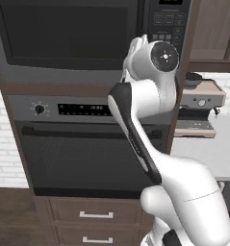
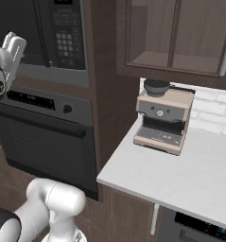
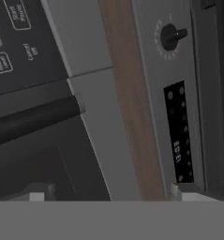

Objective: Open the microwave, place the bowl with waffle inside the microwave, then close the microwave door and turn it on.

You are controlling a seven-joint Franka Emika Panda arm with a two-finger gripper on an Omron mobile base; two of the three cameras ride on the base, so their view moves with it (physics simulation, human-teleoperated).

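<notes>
- Our gripper [image 2: 14,43] sits raised before the microwave [image 1: 68,38], near its keypad [image 2: 65,35]; whether it is clenched or released, we cannot tell.
- Microwave door [image 1: 63,31] is closed, above the oven [image 1: 87,149].

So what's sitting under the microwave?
Under the microwave a brown strip, then an oven with a knob and bar handle. The arm covers part of it.
</notes>
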